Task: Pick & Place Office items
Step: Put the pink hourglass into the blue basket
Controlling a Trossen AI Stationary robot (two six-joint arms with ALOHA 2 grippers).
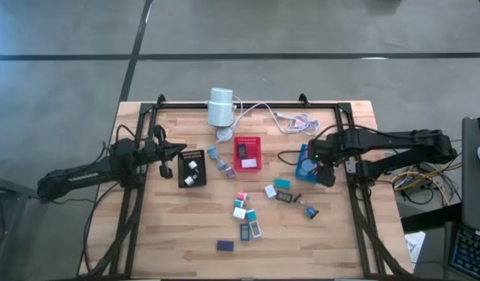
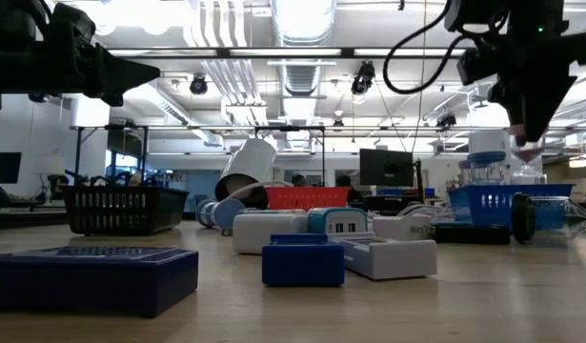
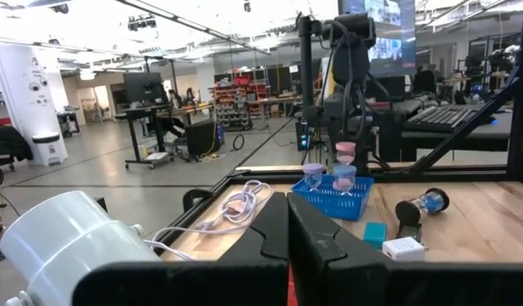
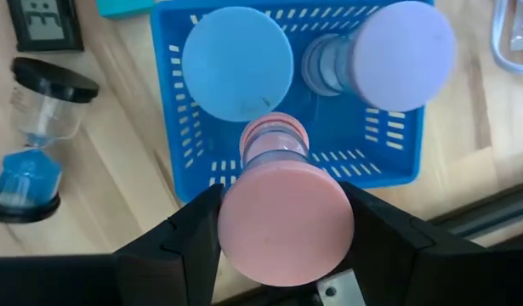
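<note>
Placing is the step in hand — the right end effector (image 4: pixel 285 223) grips a pink-capped clear sand timer (image 4: pixel 285 223) over the blue slotted plastic basket (image 4: pixel 191 144), at three o'clock on the wooden worktop (image 1: pixel 177 234). Next: lower gently, then let go. The left end effector (image 1: pixel 181 151) waits clenched at nine o'clock.

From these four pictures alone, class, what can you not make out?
- The pink-capped sand timer's lower end: right wrist view, its own cap hides it.
- The black tray's white pieces: high view, too small to identify.
- The left gripper's surroundings below: left wrist view, picture edge cuts them off.
</note>
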